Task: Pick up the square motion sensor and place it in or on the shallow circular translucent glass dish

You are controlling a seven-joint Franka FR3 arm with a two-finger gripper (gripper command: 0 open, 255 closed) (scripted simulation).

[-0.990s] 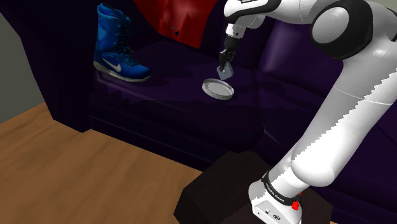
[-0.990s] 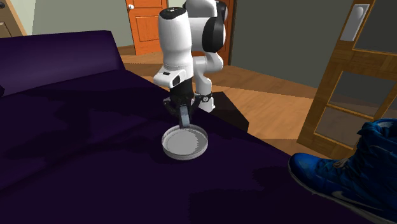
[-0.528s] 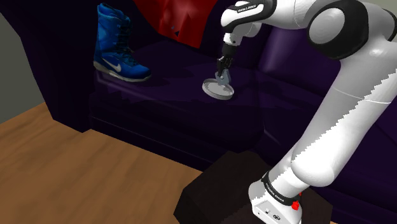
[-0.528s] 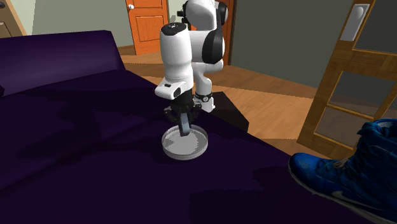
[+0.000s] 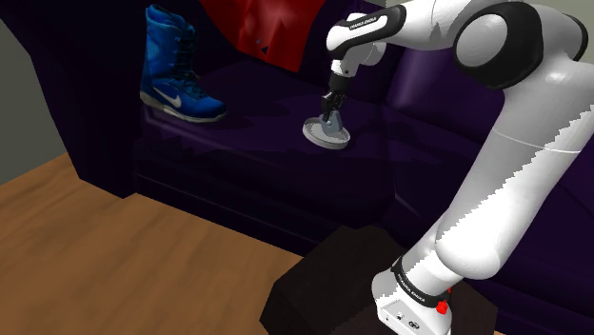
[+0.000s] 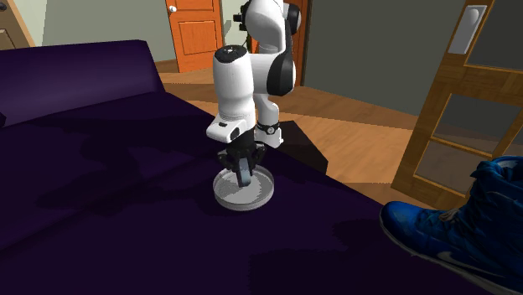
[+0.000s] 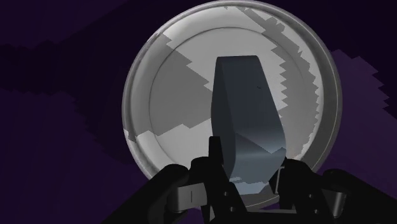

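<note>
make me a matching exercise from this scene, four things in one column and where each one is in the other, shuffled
Things
1. motion sensor
2. glass dish
3. blue boot
4. stand

Places
A. on the wooden floor, at the arm's base
B. clasped in the gripper, inside the round rim
C. upright on the seat's end, at the shoulder view's left
D. flat on the purple sofa seat, right below the black fingers

Pairs: 1-B, 2-D, 3-C, 4-A
</note>
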